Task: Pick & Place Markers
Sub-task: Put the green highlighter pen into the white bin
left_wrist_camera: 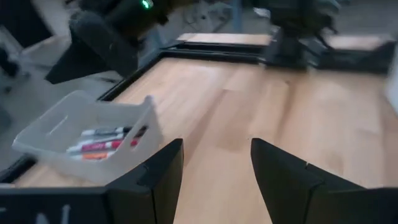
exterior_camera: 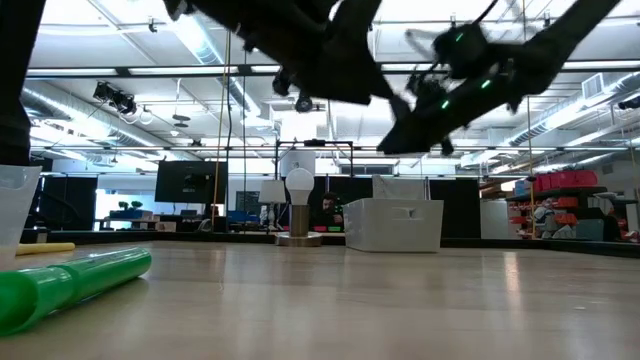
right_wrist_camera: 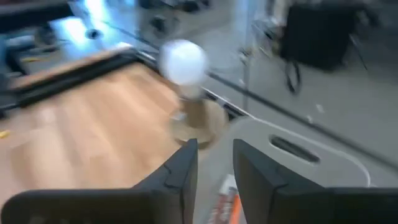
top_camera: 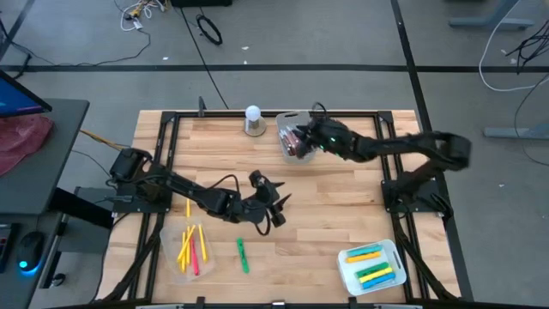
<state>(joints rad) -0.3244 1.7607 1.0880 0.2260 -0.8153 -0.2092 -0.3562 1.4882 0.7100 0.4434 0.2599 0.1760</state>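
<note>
Markers point(top_camera: 190, 247) lie near the worktop's front left corner. They look light, stiff and smooth; pinch one mid-stick. Left gripper point(top_camera: 276, 209) hangs spread mid-table. Right gripper point(top_camera: 302, 141) stands parted over the back bin point(top_camera: 283, 124).

Right hand point(top_camera: 302, 140) covers part of the far bin point(top_camera: 287, 120), its markers point(left_wrist_camera: 102, 142) barely countable. Green marker point(exterior_camera: 70, 285) runs off the low view's edge. White ball point(right_wrist_camera: 182, 61) smears into blur.
</note>
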